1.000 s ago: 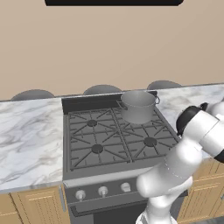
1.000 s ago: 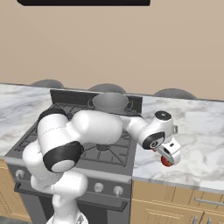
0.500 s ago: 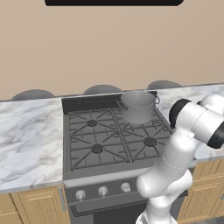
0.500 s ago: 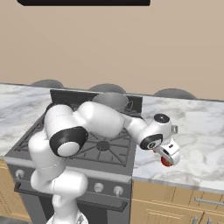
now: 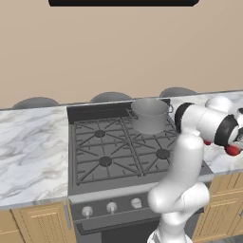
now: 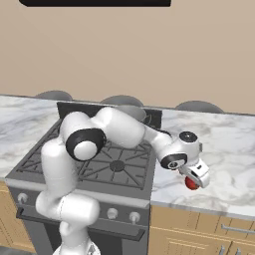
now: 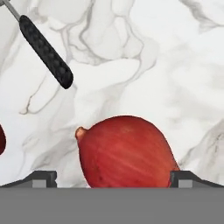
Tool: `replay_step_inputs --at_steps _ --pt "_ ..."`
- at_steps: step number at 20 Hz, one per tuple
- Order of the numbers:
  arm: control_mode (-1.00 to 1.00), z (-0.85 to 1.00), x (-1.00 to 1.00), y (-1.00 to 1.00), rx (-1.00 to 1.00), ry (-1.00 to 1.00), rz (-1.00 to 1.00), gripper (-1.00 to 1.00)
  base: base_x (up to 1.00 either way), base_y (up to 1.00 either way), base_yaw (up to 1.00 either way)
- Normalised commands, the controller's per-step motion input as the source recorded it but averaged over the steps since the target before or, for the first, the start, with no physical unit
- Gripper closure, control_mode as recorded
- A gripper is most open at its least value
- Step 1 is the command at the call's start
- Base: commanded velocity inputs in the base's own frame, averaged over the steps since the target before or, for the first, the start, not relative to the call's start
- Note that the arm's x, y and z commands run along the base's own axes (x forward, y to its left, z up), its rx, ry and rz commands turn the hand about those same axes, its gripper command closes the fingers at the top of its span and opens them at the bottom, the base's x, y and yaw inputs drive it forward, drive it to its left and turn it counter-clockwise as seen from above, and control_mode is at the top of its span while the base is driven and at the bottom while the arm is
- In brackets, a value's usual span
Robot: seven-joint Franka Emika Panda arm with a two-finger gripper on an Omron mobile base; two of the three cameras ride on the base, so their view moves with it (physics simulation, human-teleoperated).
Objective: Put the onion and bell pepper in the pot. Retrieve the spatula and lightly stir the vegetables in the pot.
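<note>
claw [image 7: 113,177] wide open | red onion [image 7: 127,151] btwn tips, on marble counter [image 7: 166,65]

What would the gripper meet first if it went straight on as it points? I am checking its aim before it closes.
Most likely the red onion, which lies on the marble counter between the open gripper fingertips; how near is unclear.

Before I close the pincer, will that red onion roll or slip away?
Probably it can roll: the onion is rounded, lying on its side on smooth marble counter. Its glossy skin looks slippery. The open pincer straddles its widest part, so a centred squeeze should hold.
</note>
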Motion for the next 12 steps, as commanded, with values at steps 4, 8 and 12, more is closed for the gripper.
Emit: replay_step_inputs --at_steps 4,8,12 --pt "-1.0 -0.17 0.14 -0.2 0.0 0.0 0.03 -1.0 0.0 0.0 0.0" --pt "-1.0 -0.22 0.1 -0.16 0.0 0.02 0.04 -1.0 0.0 0.0 0.0" --pt "-1.0 -0.3 0.05 -0.04 0.0 0.08 0.02 -1.0 0.0 0.0 0.0"
